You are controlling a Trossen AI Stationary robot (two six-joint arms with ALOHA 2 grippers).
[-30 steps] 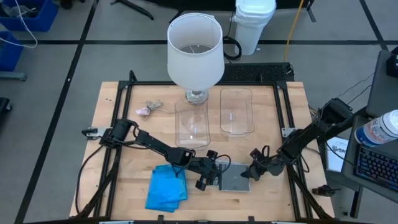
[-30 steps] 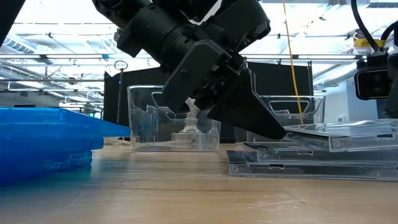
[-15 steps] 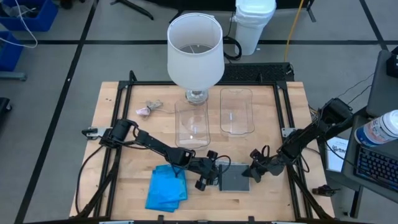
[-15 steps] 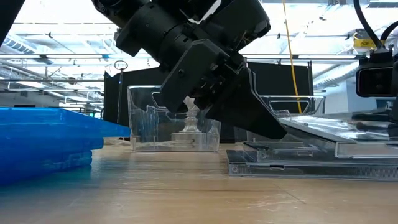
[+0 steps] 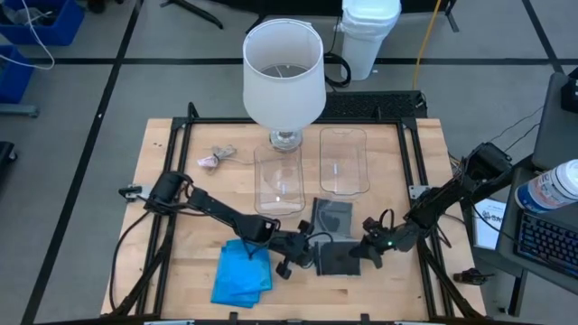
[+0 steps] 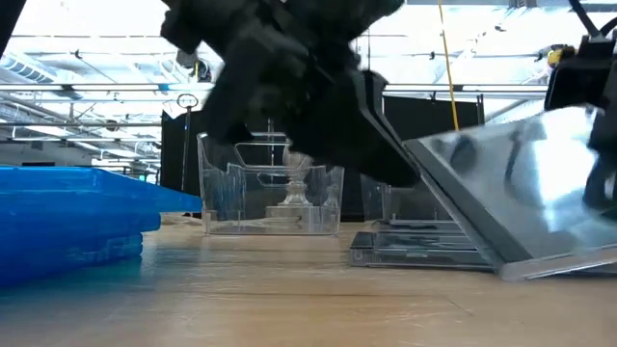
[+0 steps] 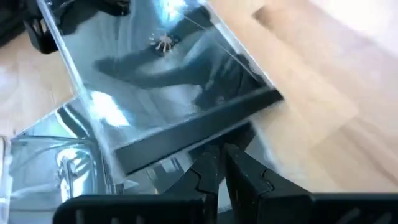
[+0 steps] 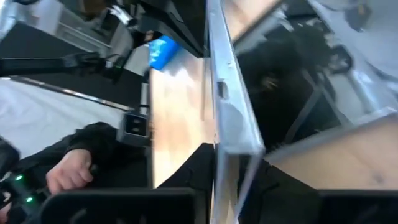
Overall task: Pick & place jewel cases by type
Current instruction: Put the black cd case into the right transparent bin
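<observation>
On the wooden table (image 5: 194,181), beneath a white lamp (image 5: 284,74) at the far edge, we see both arms meeting near the front edge over a short stack of smoky grey jewel cases (image 5: 339,260). Behind them stand two clear tubs (image 5: 279,180), side by side and empty as far as we can tell. The blue jewel cases (image 5: 242,273) lie stacked at the front left, apart from the grey ones.

One grey jewel case (image 6: 511,198) is tipped up steeply, its lower edge near the stack and its upper edge raised toward the back. The right gripper (image 5: 367,252), reaching in from the table's right side, is clamped on that case's edge; in its wrist view we see its fingers (image 8: 191,168) pressed against the thin clear panel (image 8: 231,134).

The left gripper (image 5: 298,255), stretched diagonally from the left, sits just beside the stack's left edge with its fingers (image 7: 202,177) drawn nearly together, tips at the dark spine of the tilted case; we cannot tell whether they pinch it.

A small pinkish lump (image 5: 213,159) rests near the far left.
</observation>
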